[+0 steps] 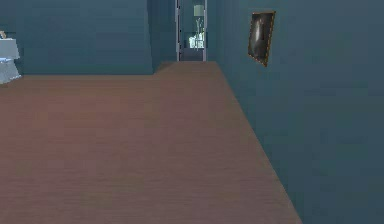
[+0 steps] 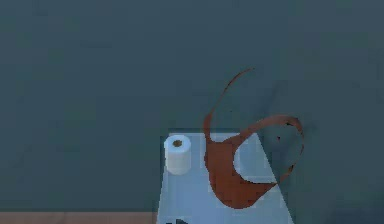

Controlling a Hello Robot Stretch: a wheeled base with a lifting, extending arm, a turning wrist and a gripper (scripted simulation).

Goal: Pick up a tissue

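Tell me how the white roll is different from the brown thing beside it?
The roll is white; the brown thing is reddish brown. The roll is a small, neat cylinder; the brown thing is bigger, with thin curved loops. Both rest on the pale blue top.

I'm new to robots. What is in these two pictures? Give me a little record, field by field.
room: teal walls, reddish wooden floor
wall at forward view's right: dark framed picture
far end: doorway
forward view's left edge: white object, too small to name
arm side view: pale surface against the wall
on it: white paper roll standing on end; reddish-brown curved thing beside it, kind unclear
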